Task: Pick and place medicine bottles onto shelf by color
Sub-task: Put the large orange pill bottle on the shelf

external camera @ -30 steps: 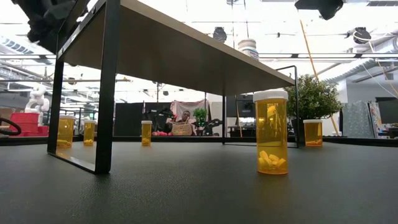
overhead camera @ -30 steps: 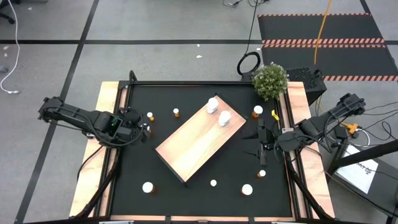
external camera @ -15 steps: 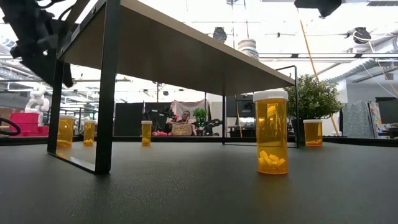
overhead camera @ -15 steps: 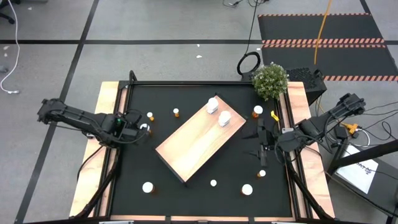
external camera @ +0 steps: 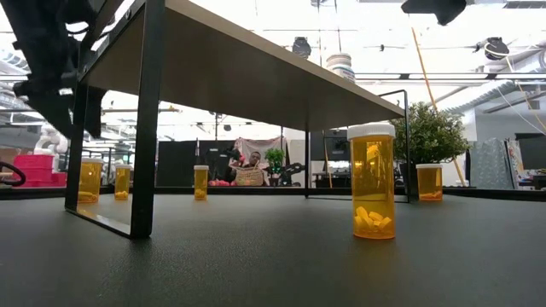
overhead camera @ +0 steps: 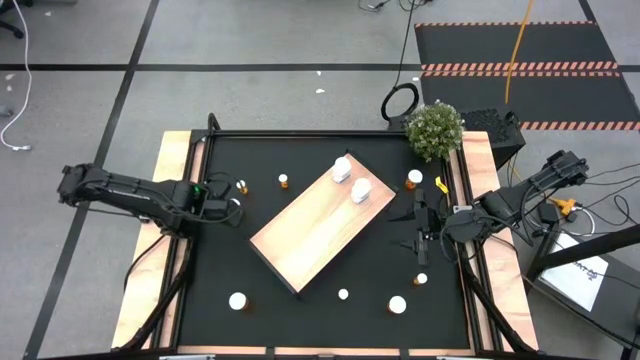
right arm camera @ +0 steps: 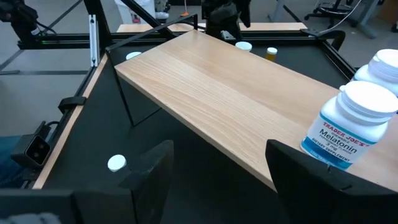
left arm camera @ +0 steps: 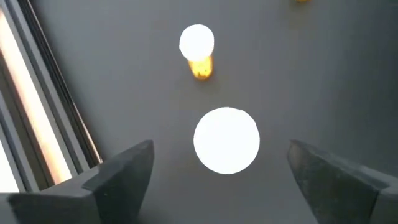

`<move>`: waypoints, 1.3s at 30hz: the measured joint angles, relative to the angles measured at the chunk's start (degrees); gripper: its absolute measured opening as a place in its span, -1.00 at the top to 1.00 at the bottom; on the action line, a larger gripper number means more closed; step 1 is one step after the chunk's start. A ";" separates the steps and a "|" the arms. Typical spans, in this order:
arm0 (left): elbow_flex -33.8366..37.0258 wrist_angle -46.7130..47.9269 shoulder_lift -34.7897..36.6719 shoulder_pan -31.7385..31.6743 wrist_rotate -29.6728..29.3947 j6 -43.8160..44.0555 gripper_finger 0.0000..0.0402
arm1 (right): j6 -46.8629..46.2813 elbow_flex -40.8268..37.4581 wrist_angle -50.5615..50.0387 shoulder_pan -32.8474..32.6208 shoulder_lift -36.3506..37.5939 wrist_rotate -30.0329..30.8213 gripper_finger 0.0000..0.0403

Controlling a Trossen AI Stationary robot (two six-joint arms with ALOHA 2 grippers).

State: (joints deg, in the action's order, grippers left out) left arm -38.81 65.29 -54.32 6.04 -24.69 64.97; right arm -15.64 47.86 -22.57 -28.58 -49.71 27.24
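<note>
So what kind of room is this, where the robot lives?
Probably a robot lab or workshop: two arms at a framed table, striped floor mats, and cables across the floor.

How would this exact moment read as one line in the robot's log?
left gripper: open, above white-capped bottle on mat | right gripper: open, waiting by shelf | on shelf: two white bottles

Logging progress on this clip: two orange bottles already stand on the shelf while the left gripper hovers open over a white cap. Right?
Not quite. The two bottles on the shelf are white, not orange, as the high and right wrist views show. The rest holds: the left gripper hovers open over a white cap.
</note>
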 joint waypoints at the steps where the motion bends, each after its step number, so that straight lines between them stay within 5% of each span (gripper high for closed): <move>1: 0.56 -0.55 -0.09 -0.43 0.73 -0.50 -0.79 | -0.02 0.00 0.02 0.00 0.00 0.01 -0.25; 16: 6.51 -11.98 -0.13 -8.80 6.78 -11.11 -0.78 | 0.07 0.00 0.00 0.00 0.00 -0.01 -0.25; 39: 7.28 -15.48 -5.82 -11.77 8.58 -17.39 -0.75 | 0.48 0.00 -0.03 0.00 0.02 -0.02 -0.25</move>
State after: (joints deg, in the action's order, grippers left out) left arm -31.53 49.81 -60.14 -5.73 -16.11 47.58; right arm -15.16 47.86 -22.60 -28.58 -49.69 27.22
